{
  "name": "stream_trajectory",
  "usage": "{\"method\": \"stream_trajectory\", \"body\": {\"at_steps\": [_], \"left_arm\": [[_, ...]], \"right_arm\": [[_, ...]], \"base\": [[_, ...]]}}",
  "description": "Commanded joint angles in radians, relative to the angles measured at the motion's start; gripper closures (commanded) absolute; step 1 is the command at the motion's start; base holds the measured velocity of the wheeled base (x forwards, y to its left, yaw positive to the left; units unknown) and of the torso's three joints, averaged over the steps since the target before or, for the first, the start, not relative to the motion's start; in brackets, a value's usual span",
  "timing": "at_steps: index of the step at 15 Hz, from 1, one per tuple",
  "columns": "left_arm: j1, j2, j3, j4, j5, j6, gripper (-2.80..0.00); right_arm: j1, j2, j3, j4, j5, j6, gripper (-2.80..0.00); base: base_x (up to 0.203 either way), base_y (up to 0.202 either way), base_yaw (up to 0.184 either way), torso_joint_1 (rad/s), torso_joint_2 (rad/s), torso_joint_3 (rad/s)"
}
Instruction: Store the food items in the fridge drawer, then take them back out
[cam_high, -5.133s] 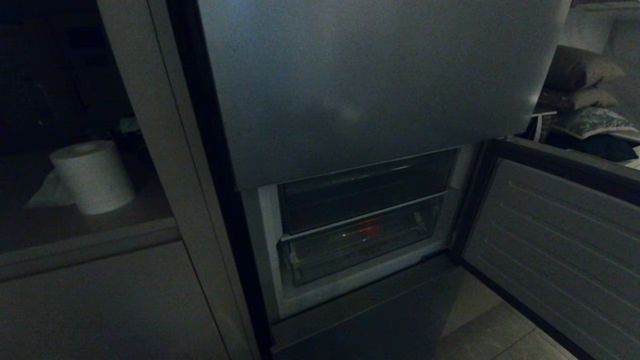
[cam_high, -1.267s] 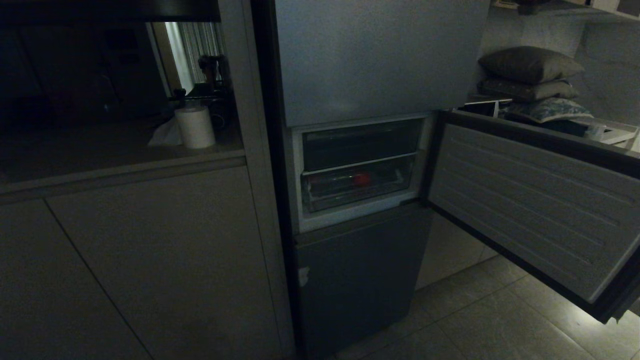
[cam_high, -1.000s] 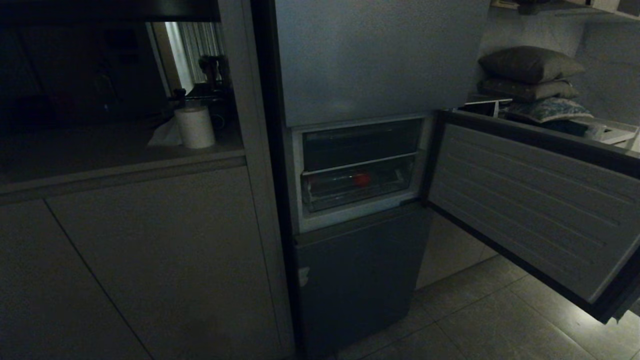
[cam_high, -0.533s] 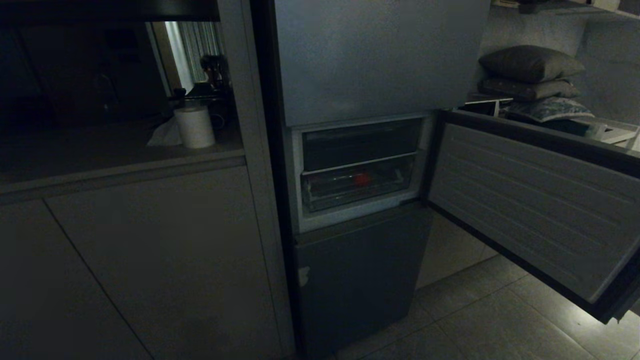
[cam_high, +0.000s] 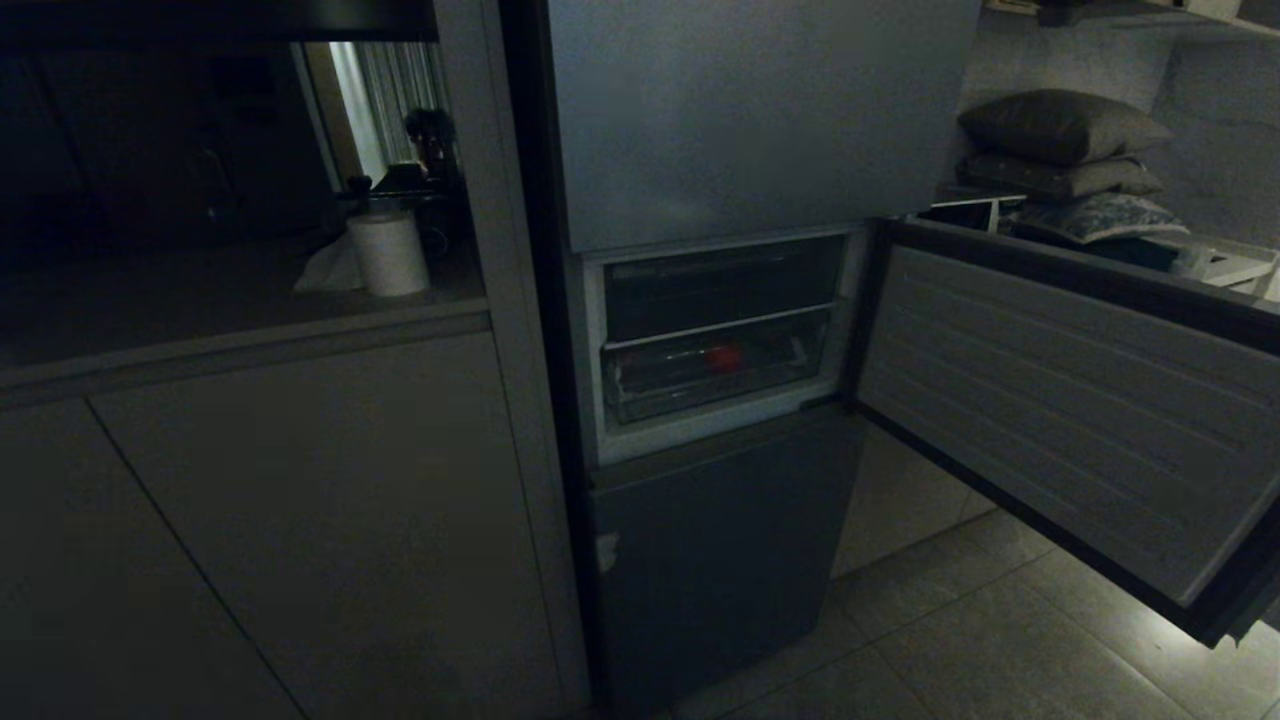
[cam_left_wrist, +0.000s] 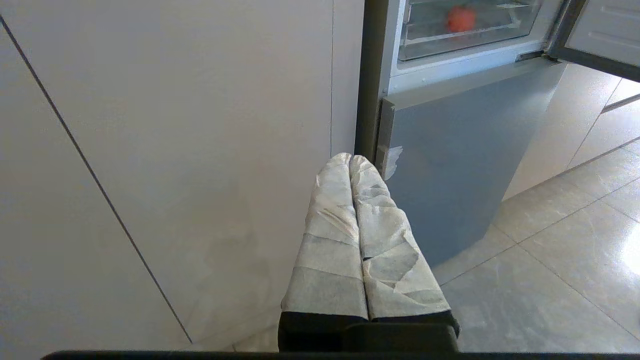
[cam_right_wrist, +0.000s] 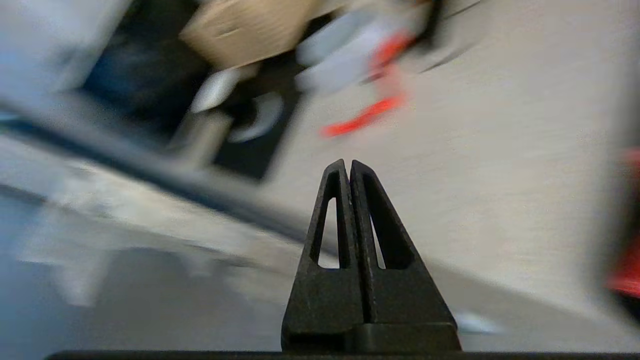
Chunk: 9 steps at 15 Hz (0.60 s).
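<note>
A round red food item lies inside the fridge drawer, a clear bin pushed into the fridge's open middle section. The left wrist view shows the same food item behind the drawer's clear front. My left gripper, wrapped in white tape, is shut and empty, low in front of the cabinet and left of the fridge. My right gripper is shut with nothing in it, before a pale surface. Neither arm shows in the head view.
The middle fridge door stands swung open to the right over the tiled floor. The lower fridge door is closed. A pale cabinet stands left, with a paper roll on its counter. Pillows are stacked at the back right.
Since five seconds ago the whole head view has pulled back from the fridge, so the camera moved away. Over the last second the fridge, drawer and food item look unchanged.
</note>
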Motion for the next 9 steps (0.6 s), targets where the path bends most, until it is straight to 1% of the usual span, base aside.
{"method": "stream_trajectory", "body": {"at_steps": [1,2,3,5,6,7,9], "left_arm": [[0.0,0.0,0.0,0.0,0.0,-0.001,0.0],[0.0,0.0,0.0,0.0,0.0,-0.001,0.0],[0.0,0.0,0.0,0.0,0.0,-0.001,0.0],[0.0,0.0,0.0,0.0,0.0,-0.001,0.0],[0.0,0.0,0.0,0.0,0.0,-0.001,0.0],[0.0,0.0,0.0,0.0,0.0,-0.001,0.0],[0.0,0.0,0.0,0.0,0.0,-0.001,0.0]], "right_arm": [[0.016,0.042,-0.023,-0.023,0.062,0.057,0.0],[0.031,0.057,-0.025,-0.057,0.068,0.092,0.0],[0.038,0.061,-0.017,-0.067,0.082,0.11,0.0],[0.045,0.042,0.012,-0.066,0.128,0.117,0.0],[0.047,0.035,0.021,-0.067,0.138,0.115,0.0],[0.047,0.003,0.058,-0.07,0.15,0.112,0.0],[0.037,-0.126,0.146,-0.073,0.194,0.112,0.0]], "base": [[0.0,0.0,0.0,0.0,0.0,0.0],[0.0,0.0,0.0,0.0,0.0,0.0],[0.0,0.0,0.0,0.0,0.0,0.0],[0.0,0.0,0.0,0.0,0.0,0.0],[0.0,0.0,0.0,0.0,0.0,0.0],[0.0,0.0,0.0,0.0,0.0,0.0],[0.0,0.0,0.0,0.0,0.0,0.0]]}}
